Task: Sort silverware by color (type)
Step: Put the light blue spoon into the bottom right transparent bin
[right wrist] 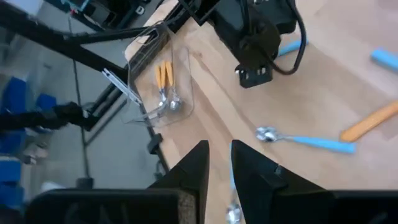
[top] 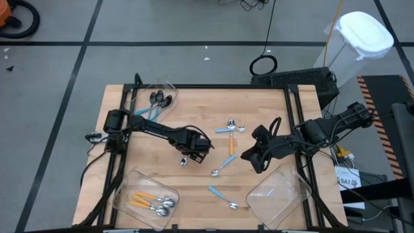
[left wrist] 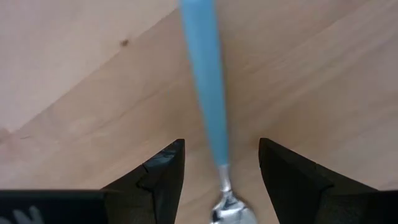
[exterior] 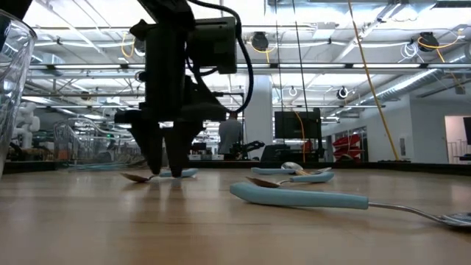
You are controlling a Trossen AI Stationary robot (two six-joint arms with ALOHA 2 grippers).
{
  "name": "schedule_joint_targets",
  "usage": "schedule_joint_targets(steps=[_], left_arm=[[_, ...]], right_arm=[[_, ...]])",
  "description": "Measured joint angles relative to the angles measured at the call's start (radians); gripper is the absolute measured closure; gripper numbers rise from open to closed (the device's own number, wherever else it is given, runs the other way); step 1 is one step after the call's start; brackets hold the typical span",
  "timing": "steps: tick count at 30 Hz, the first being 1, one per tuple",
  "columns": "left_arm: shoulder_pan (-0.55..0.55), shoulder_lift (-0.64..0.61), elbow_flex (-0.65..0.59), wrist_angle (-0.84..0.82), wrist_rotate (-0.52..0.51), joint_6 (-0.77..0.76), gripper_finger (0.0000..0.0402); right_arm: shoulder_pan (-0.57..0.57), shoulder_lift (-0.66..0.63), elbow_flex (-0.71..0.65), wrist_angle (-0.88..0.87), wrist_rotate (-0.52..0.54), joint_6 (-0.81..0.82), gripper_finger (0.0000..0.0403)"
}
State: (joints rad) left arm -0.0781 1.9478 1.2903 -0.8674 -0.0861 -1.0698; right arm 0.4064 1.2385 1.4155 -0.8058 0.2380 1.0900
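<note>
While I look down on the wooden table from above, I go from its left side to its right. At the far left corner a clear plastic bin holds spoons with black bowls and light-blue handles. At the near left corner a second clear plastic bin holds silver spoons with orange handles.

My left gripper stands low over the middle of the table, with its fingertips down at the wood. Its jaws are apart, and a silver spoon with a light-blue handle lies on the table between them; I see a gap on each side of the handle.

Further right, loose spoons lie on the wood: a light-blue one crossed with an orange-handled spoon, a light-blue spoon near it and another light-blue one near the front edge.

My right gripper hovers above the table right of the middle. Its jaws stand nearly together, with only a narrow slit between them, and I see nothing held. A third clear bin sits at the near right corner.
</note>
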Motion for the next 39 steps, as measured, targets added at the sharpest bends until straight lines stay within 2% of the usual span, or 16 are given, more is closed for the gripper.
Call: schedule_joint_targets(steps=[9,22,30,39], left_arm=[[-0.012,0.026,0.004,0.046,0.033,-0.018,0.0208],[-0.012,0.028,0.004,0.070,0.046,-0.032,0.0328],[-0.009,0.028,0.005,0.070,0.035,-0.008,0.0388],[-0.029,0.032,0.025,0.052,0.014,0.068,0.0390]], right_arm=[[-0.048,-0.007,0.000,-0.075,-0.033,-0.187,0.0337],[-0.100,-0.006,0.000,-0.144,-0.034,-0.360,0.0337],[-0.111,-0.006,0.000,-0.146,-0.060,-0.338,0.0337],[-0.111,-0.006,0.000,-0.143,-0.059,-0.200,0.0337]])
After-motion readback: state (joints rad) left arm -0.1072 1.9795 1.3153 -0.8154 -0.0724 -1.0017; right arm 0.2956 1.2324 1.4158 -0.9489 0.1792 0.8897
